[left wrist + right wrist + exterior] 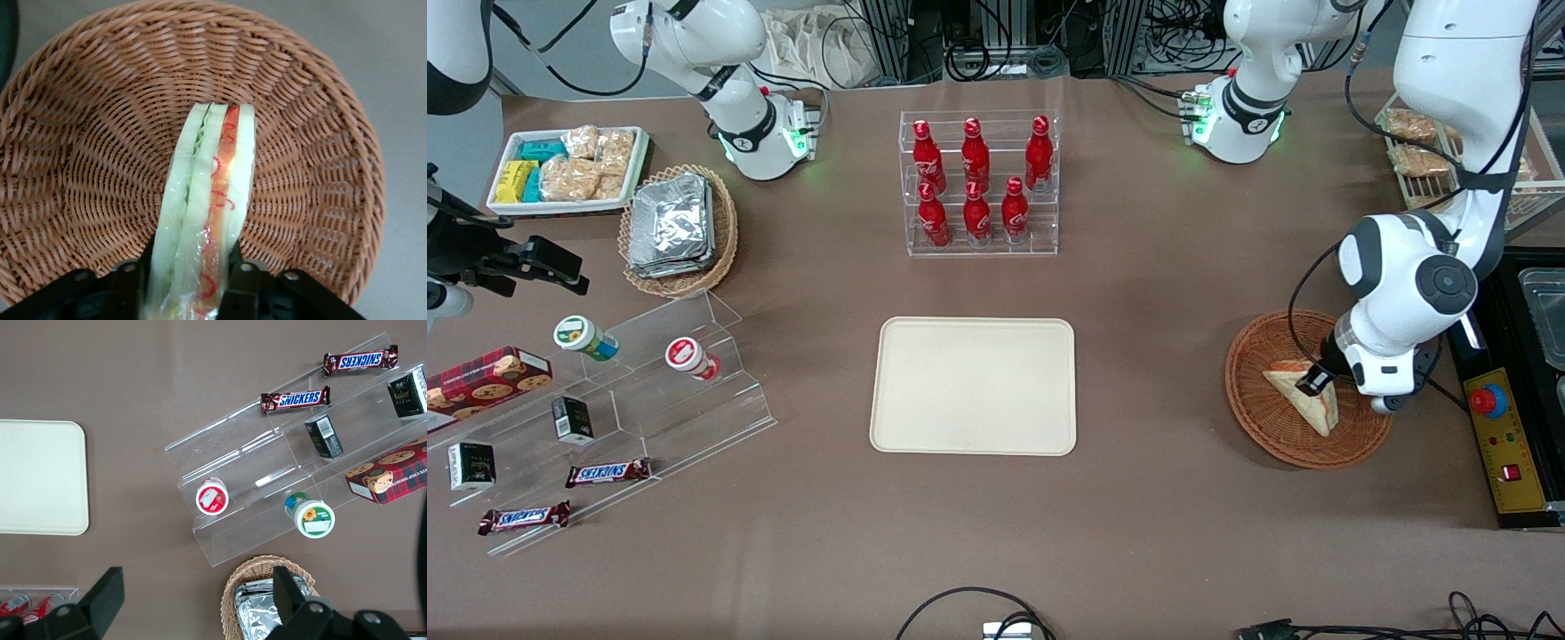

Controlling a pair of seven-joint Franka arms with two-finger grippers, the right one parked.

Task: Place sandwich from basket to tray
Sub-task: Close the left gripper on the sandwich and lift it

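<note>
Item 1, sandwich: wrapped triangular wedge, white bread w/ green and orange-red filling, standing on edge inside the basket, cut edge up toward my wrist cam. Item 2, gripper: I have it down over the basket, its jaws closing on the sandwich, one finger to each side of the wedge's top cut edge. From the front I see the wedge lying mid-basket, partly under the working arm's wrist. Item 3, basket: round, reddish-brown wicker, on the table at the working arm's end. Item 4, tray: cream-beige, rounded corners, low rim, nothing on it, table centre, well apart from basket. Other stock, not touched: clear rack of red bottles farther from the front cam than the tray; toward the parked arm's end, tan wicker basket w/ foil packs, white tray of snack packs, stepped acrylic stand holding two cups, small dark boxes, cookie box, two Snickers bars.
</note>
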